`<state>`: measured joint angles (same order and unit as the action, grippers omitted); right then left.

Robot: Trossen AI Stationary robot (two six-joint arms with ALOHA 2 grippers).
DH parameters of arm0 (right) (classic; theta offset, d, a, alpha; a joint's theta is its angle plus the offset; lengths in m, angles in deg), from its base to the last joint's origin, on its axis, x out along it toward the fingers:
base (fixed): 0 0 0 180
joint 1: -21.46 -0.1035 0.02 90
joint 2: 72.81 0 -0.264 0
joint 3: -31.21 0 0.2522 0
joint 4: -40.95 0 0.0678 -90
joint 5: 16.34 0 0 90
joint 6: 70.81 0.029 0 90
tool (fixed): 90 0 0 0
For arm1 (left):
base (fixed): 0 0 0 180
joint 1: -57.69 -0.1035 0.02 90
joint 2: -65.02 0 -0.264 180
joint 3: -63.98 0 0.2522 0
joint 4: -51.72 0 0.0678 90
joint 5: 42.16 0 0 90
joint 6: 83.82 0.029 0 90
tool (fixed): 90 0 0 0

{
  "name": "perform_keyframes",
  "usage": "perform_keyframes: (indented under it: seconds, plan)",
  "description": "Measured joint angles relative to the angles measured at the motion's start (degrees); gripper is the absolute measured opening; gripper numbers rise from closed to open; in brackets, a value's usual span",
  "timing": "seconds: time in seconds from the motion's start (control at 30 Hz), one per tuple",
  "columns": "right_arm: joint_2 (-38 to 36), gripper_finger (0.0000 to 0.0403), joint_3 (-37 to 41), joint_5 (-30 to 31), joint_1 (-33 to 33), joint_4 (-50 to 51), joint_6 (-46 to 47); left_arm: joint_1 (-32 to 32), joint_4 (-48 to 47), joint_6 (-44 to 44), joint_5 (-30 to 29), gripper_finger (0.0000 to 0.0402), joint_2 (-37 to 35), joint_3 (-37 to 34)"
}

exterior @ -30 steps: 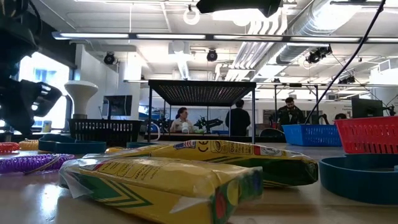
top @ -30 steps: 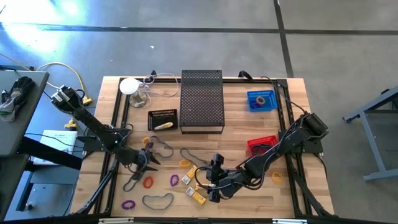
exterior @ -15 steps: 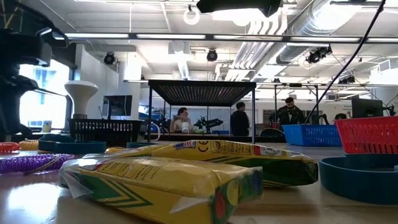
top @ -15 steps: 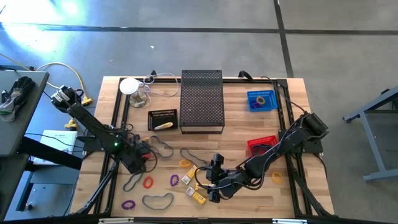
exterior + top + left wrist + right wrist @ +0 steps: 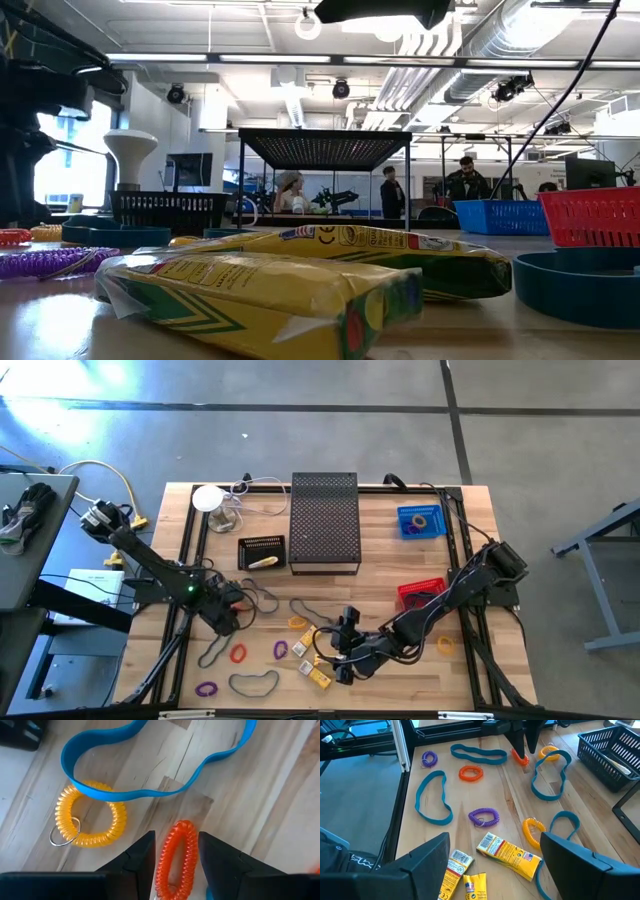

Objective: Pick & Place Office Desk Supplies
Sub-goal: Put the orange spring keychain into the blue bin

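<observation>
My left gripper (image 5: pixel 230 610) is over the left half of the table and is part open over an orange-red coil loop (image 5: pixel 175 857); the right wrist view shows that gripper (image 5: pixel 522 747) farther off with the coil (image 5: pixel 520 758) under it. Beside it lie a yellow coil with a key ring (image 5: pixel 92 820) and a blue band (image 5: pixel 150 790). My right gripper (image 5: pixel 335 658) hangs open over the yellow packs (image 5: pixel 507 852) near the table's near edge. More bands and purple, orange and yellow coils lie flat around them. My left gripper has the orange-red coil loop below its two fingers (image 5: pixel 142 855), which come from above and point down. The loop lies flat below them.
A black mesh box (image 5: pixel 324 520) and a small black basket (image 5: pixel 262 550) stand toward the far side. A blue bin (image 5: pixel 420 520) and a red bin (image 5: pixel 420 595) are on the right, a white lamp (image 5: pixel 208 498) at far left. People stand in the room behind.
My left gripper has drawn a little toward the table's far edge, with the orange-red coil below its fingers. The right arm has kept still.
</observation>
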<state>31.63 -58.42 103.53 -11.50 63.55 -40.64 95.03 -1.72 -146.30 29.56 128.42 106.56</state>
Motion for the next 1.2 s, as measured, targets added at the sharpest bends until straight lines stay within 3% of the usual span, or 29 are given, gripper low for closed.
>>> perform_keyframes:
  seconds: [0.37, 0.63, 0.77, 1.03, 1.2]
  plan:
    - [0.0, 0.0300, 0.0, 0.0, 0.0, 0.0, 0.0, 0.0, 0.7, -0.5, 1.7, 0.0143, 8.7, 0.2]
    - [0.0, 0.0300, 0.0, 0.0, 0.0, 0.0, 0.0, -0.1, 0.4, -3.3, 2.6, 0.0138, 11.3, 0.1]
    - [0.0, 0.0300, 0.0, 0.0, 0.0, 0.0, 0.0, -0.1, 0.7, -3.1, 2.9, 0.0113, 11.5, 0.1]
    - [0.0, 0.0300, 0.0, 0.0, 0.0, 0.0, 0.0, -0.1, 0.8, 0.0, 3.2, 0.0019, 11.5, 0.1]
    - [0.0, 0.0300, 0.0, 0.0, 0.0, 0.0, 0.0, -0.1, 2.4, 7.9, 2.2, 0.0018, 11.6, 0.6]
